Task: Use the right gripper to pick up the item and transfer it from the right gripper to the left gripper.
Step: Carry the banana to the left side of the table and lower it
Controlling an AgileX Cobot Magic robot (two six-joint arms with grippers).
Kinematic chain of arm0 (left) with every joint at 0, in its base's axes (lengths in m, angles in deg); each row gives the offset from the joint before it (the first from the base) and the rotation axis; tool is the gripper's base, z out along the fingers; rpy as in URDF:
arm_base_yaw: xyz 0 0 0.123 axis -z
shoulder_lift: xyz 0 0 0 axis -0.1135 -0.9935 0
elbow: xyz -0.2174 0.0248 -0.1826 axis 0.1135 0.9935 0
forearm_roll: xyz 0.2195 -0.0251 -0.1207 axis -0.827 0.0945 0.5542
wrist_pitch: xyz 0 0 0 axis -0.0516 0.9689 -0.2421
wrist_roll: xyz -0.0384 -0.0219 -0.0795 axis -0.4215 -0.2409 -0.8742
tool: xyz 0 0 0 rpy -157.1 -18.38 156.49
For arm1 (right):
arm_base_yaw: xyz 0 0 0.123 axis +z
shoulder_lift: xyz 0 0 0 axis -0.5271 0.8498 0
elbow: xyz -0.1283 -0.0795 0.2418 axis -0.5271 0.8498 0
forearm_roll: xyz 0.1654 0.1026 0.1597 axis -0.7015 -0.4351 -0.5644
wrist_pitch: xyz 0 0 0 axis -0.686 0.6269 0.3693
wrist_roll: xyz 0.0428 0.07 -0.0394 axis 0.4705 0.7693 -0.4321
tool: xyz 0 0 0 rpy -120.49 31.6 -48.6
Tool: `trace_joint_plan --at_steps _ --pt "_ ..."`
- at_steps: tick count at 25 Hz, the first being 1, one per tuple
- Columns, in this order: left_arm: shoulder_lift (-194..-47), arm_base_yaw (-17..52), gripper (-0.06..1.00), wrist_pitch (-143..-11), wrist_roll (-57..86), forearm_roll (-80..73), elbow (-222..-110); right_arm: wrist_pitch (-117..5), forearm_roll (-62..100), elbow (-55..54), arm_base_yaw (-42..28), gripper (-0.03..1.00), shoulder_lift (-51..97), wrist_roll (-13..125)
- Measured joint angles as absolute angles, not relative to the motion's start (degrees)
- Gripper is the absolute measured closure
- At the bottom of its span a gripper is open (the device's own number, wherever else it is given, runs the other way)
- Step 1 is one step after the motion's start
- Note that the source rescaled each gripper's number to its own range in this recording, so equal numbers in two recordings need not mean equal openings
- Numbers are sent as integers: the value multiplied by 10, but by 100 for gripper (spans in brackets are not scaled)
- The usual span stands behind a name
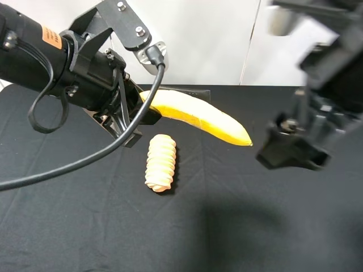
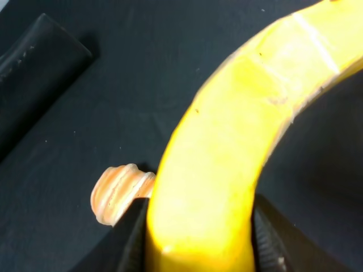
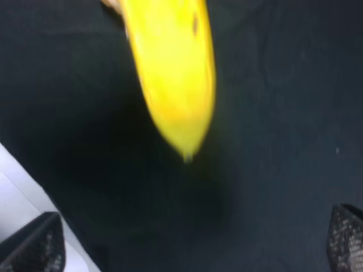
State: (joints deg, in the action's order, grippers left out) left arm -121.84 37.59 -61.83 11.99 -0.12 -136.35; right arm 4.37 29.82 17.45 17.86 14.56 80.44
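Yellow banana [image 1: 198,118] hangs above the worktop [image 1: 85,226], clenched at one end by the left claw [image 1: 146,111]; right claw [image 1: 292,150] gapes empty near the tip (handover looks done, nothing evidently left).

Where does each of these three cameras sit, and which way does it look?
Exterior high: mounted up off the arms, looking down at the black table; both arms show, the left fingers holding the banana, the right fingers blurred.
Left wrist: on the left arm, looking along the left fingers, which clamp the banana; a ridged roll lies on the table.
Right wrist: on the right arm, facing the banana's tip; the spread right fingers show at the frame's edge.
Shared: all three see the banana.
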Motion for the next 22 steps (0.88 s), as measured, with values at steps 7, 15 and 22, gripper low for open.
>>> trace_joint_plan --at_steps 7,15,22 --pt "-1218 376 94 -618 120 -1 -1364 45 301 256 179 -3 -25 811" --pt "-1218 376 94 -618 120 -1 -1364 46 308 355 179 -3 -238 811" --pt "-1218 376 94 -619 120 -1 -1364 -5 308 442 179 -3 -384 812"
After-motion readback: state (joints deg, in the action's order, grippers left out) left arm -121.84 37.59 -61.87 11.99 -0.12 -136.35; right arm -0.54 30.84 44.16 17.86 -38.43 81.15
